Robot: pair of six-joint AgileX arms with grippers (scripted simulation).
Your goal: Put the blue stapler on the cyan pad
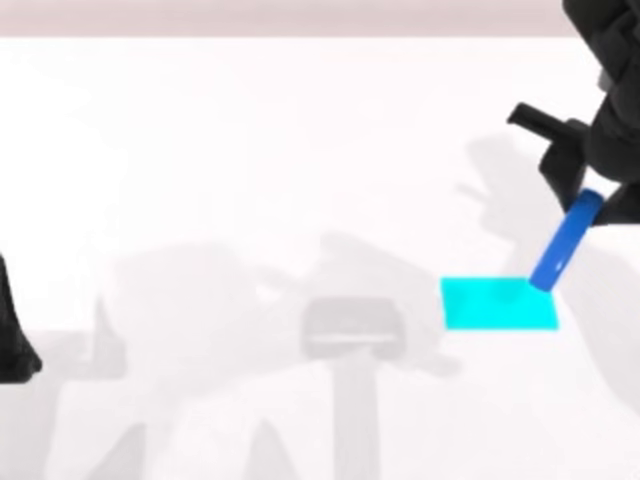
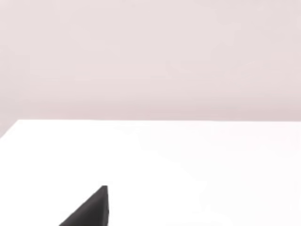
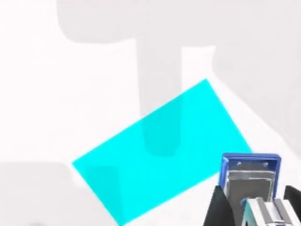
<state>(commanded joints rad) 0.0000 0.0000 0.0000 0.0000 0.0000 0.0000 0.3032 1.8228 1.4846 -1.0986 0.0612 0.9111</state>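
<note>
Currently the right gripper [image 1: 585,195] pinches the blue stapler [image 1: 565,240] aloft near the tabletop's right edge, its lower end over the cyan pad's [image 1: 495,303] right corner; the left arm sits parked at the left edge.

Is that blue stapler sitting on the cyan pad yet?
Not yet. The right gripper holds the blue stapler tilted, its tip at the cyan pad edge.
</note>
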